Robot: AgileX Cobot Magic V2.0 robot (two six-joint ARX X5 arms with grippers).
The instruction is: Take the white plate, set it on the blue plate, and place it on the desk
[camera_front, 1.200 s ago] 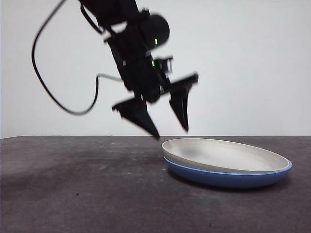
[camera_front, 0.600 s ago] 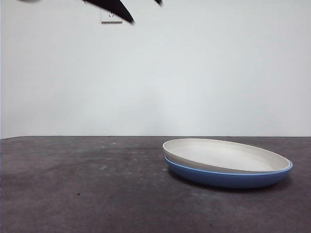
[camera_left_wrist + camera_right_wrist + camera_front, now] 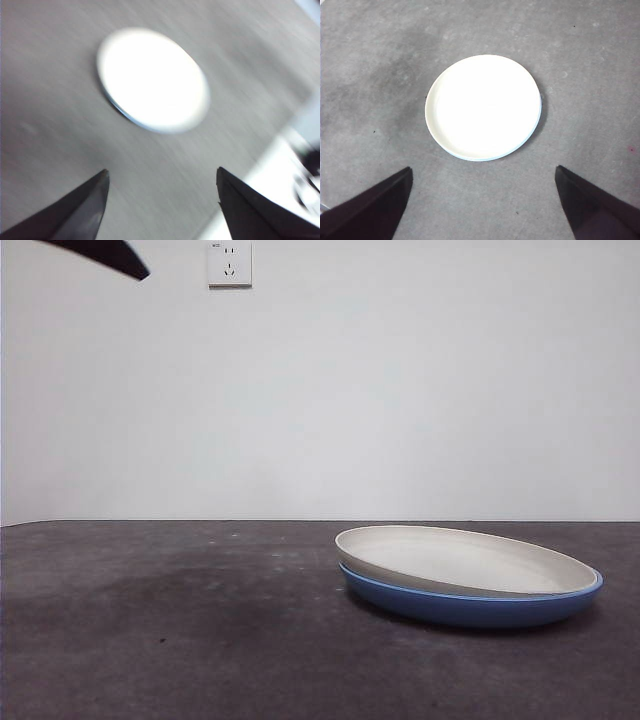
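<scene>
The white plate [image 3: 465,558] lies stacked on the blue plate [image 3: 470,608] on the desk [image 3: 150,640], right of centre in the front view. Only the blue plate's side and rim show under it. My left gripper [image 3: 161,171] is open and empty, high above the desk, with the white plate [image 3: 152,80] far below it in a blurred view. It shows in the front view as a black tip [image 3: 105,255] at the top left corner. My right gripper [image 3: 483,168] is open and empty, high above the desk, to the right of the plates.
A white wall with a socket [image 3: 229,262] stands behind the desk. The dark mottled desk spreads wide to the left of the plates and in front of them.
The arm that hung just left of the plates has risen and swung away to the top left. The two plates have not moved.
</scene>
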